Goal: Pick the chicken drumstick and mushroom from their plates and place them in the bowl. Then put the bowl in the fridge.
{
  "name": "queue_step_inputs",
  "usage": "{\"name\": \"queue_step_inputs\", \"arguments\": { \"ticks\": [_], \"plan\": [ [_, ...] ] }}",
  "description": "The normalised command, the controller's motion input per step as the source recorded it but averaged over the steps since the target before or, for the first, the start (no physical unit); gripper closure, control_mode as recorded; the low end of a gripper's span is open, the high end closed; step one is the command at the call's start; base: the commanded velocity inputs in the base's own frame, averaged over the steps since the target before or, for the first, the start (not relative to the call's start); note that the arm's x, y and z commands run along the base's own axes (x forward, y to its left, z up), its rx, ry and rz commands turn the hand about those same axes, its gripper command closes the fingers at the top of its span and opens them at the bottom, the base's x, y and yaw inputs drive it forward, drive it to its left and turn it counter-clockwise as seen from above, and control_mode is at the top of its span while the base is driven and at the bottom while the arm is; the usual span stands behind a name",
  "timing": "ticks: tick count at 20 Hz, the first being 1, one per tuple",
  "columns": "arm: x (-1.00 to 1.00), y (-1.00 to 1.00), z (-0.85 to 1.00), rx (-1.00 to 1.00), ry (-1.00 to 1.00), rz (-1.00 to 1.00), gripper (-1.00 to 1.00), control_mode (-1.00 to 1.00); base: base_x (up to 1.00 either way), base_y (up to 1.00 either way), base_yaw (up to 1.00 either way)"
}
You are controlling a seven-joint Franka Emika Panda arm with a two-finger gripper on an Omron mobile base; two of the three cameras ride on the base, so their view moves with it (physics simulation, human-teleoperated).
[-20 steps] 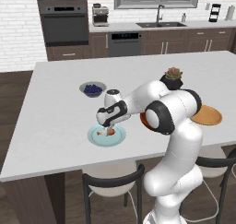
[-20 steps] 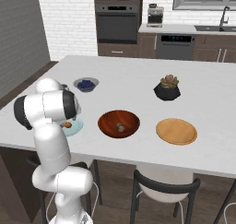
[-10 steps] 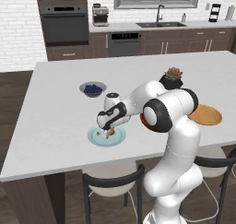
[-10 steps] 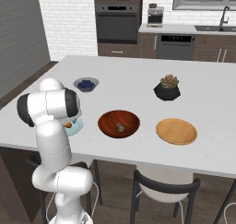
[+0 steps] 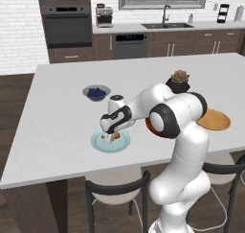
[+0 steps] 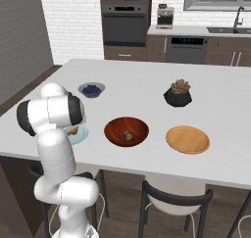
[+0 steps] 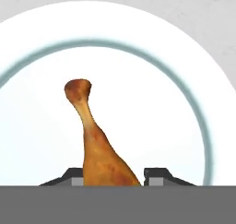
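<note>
The golden chicken drumstick (image 7: 97, 144) lies on the pale light-blue plate (image 7: 184, 80), bone end pointing away from the hand. My gripper (image 7: 113, 174) is down over it, and its two dark fingertips (image 7: 73, 176) press against the thick end from both sides. From the left base, the gripper (image 5: 111, 134) sits low on the plate (image 5: 122, 143). In the reddish-brown bowl (image 6: 117, 127) rests the small dark mushroom (image 6: 128, 135). To its right the tan wooden plate (image 6: 188, 139) lies bare. The fridge is out of view.
A small grey bowl of blueberries (image 5: 96, 92) stands behind the blue plate. Further right on the island is a black succulent pot (image 6: 178, 94). Stools (image 6: 174, 202) line the near edge of the counter. The wall oven (image 6: 123, 24) is far behind.
The hand has come down onto the blue plate. Its jaws have gone from wide open to closed around the drumstick's thick end.
</note>
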Motion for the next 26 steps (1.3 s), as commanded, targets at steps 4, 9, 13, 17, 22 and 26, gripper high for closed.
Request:
{"name": "queue_step_inputs", "arguments": {
  "ticks": [4, 9, 13, 17, 22, 26],
  "plan": [
    [-0.24, -0.09, 0.66, -0.02, -0.01, -0.14, 1.00, -1.00, 0.00, 0.00, 0.00],
    [-0.41, -0.44, 0.84, 0.00, -0.01, -0.18, 1.00, -1.00, 0.00, 0.00, 0.00],
    [-0.58, -0.73, 0.82, 0.00, 0.00, -0.19, 1.00, -1.00, 0.00, 0.00, 0.00],
    [-0.48, -0.96, 0.49, 0.00, 0.00, -0.20, 1.00, -1.00, 0.00, 0.00, 0.00],
    [-0.31, -0.98, 0.42, 0.00, 0.00, -0.23, 1.00, -1.00, 0.00, 0.00, 0.00],
    [0.00, -1.00, 0.26, 0.00, 0.01, -0.28, 1.00, -1.00, 0.00, 0.00, 0.00]
  ]
}}
